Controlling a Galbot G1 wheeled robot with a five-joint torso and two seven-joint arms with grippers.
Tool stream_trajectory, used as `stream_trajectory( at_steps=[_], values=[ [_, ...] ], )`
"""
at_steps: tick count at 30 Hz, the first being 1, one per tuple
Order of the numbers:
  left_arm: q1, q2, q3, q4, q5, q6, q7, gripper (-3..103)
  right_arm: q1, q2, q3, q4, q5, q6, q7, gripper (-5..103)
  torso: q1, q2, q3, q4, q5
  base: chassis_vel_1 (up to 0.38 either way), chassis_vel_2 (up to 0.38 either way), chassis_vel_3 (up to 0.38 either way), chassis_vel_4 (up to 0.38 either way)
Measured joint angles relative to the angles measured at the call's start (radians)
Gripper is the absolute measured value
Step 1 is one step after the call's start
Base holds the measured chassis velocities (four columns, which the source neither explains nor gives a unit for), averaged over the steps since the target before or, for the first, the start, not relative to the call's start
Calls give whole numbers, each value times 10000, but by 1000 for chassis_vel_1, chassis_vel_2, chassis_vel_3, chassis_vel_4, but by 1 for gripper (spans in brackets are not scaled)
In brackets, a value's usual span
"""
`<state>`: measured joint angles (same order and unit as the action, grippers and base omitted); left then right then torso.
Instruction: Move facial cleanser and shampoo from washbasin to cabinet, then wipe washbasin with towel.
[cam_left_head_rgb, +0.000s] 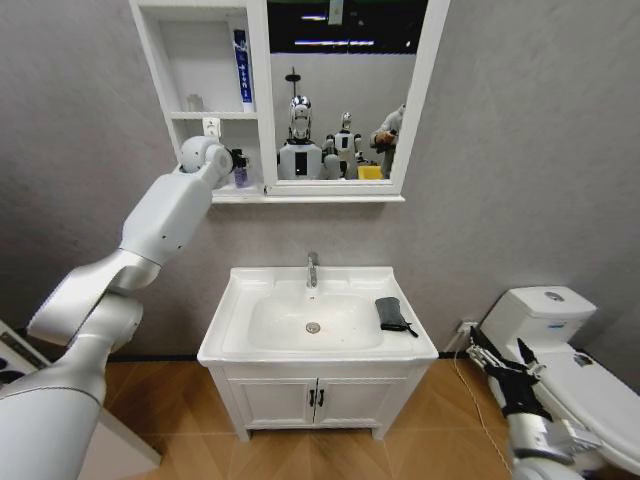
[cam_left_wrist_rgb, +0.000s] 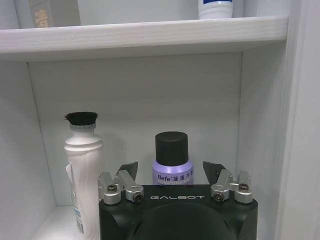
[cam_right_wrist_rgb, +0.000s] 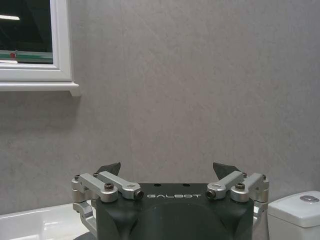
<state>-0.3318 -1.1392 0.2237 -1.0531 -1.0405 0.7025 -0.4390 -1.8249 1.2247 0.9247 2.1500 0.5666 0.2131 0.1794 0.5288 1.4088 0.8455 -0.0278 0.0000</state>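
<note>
Hovering at the cabinet (cam_left_head_rgb: 160, 70), left gripper (cam_left_wrist_rgb: 171, 167) gapes around purple bottle (cam_left_wrist_rgb: 172, 167).

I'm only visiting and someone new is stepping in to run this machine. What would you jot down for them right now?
Left gripper: open, up at the cabinet's lower shelf, fingers either side of the purple bottle standing there beside a white bottle.
Right gripper: open, parked low by the toilet.
Washbasin: no bottles on it; the towel lies on its right rim.
Done: bottles appear shelved.
Left: withdraw the left arm, wipe the washbasin with the towel.

Grey wall (cam_left_head_rgb: 520, 150), wooden floor (cam_left_head_rgb: 440, 420), white toilet (cam_left_head_rgb: 560, 340).
</note>
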Motion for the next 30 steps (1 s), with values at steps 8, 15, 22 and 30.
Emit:
stream_trajectory(
  at_steps=[8, 15, 22, 30],
  values=[
    [741, 1207, -162, -2395, -1097, 83, -740, 100, 68, -96, -27, -13, 28, -12, 26, 100, 0, 1, 0, 0, 0, 0, 0, 0, 0],
    [3249, 4076, -523, -6473, -2005, -884, -868, 100, 262, -123, -189, -14, -35, -136, 282, 100, 0, 1, -1, 14, -8, 0, 0, 0, 0],
    [8357, 6084, -3265, -9464, -677, -1824, -574, 100, 226, 58, -333, -28, -288, -150, 280, 100, -1, 1, -2, -1, 0, 0, 0, 0, 0],
    [14942, 5190, -7949, -11888, 620, -2265, -628, 100, -275, 611, -199, 211, -669, -198, 296, 100, -1, 2, -2, -9, -2, 0, 0, 0, 0]
  ],
)
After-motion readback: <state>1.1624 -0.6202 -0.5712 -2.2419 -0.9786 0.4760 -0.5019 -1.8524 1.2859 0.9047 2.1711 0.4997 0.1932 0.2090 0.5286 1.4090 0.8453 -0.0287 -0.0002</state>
